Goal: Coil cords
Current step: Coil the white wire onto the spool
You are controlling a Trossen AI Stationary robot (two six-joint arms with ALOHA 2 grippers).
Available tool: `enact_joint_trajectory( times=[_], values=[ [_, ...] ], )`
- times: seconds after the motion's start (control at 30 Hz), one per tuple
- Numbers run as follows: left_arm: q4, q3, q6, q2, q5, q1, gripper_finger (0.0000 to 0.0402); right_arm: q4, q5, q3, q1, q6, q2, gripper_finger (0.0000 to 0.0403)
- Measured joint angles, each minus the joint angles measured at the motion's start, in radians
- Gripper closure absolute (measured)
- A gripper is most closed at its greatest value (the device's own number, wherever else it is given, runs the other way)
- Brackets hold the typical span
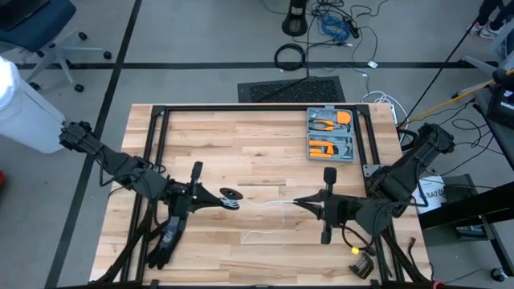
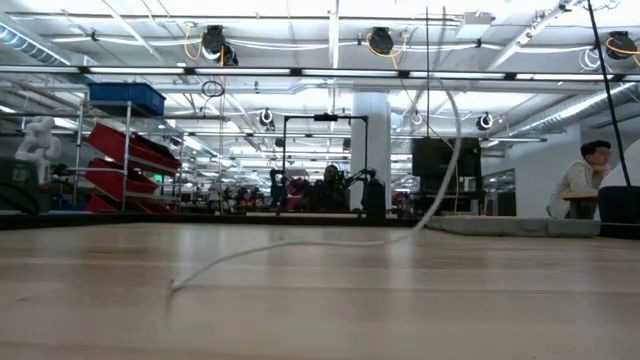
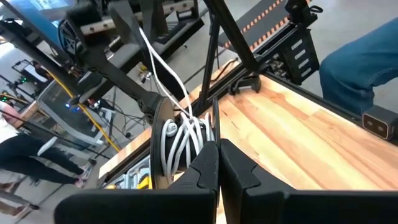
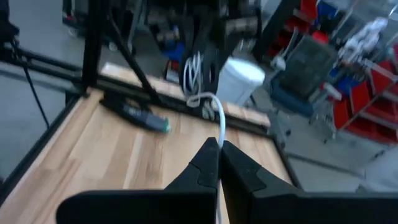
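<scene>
- While the left gripper [image 1: 217, 195] holds the partly wound bundle [image 1: 230, 197] near the table's middle, I judge the task to be mid-winding: several white loops sit on the bundle, and a free run of cord [image 1: 269, 204] spans to the right gripper [image 1: 299, 203].
- In the left wrist view, the left fingers [image 3: 205, 168] are clenched on the dark rim beside the white coils [image 3: 180, 140], which wrap a dark round core.
- In the right wrist view, the right fingers [image 4: 210, 163] are pinched together on the cord [image 4: 219, 121], which rises from the tips toward the bundle [image 4: 194, 73] held opposite.
- A slack tail [image 1: 259, 235] lies on the wooden table [image 1: 241, 144] in front of the grippers; the low view shows it trailing across the boards [image 2: 250, 255] and lifting upward.
- Both arms reach inward from the table's sides, wrists high, and the grippers face each other near the middle.
- My next move calls for carrying the right gripper around the bundle to lay another loop, keeping light tension so the existing turns do not slip off.
- An orange-and-grey tool case [image 1: 331, 133] sits well apart at the far side, clear of the work.
</scene>
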Motion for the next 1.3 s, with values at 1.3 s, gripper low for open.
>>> enact_joint_trajectory(
  times=[1.3],
  values=[
    [0.153,0.0,0.012,0.193,0.467,0.221,0.0401,0.538,-0.561,0.0,-0.36,-0.443,0.143,0.0403]
  ],
)
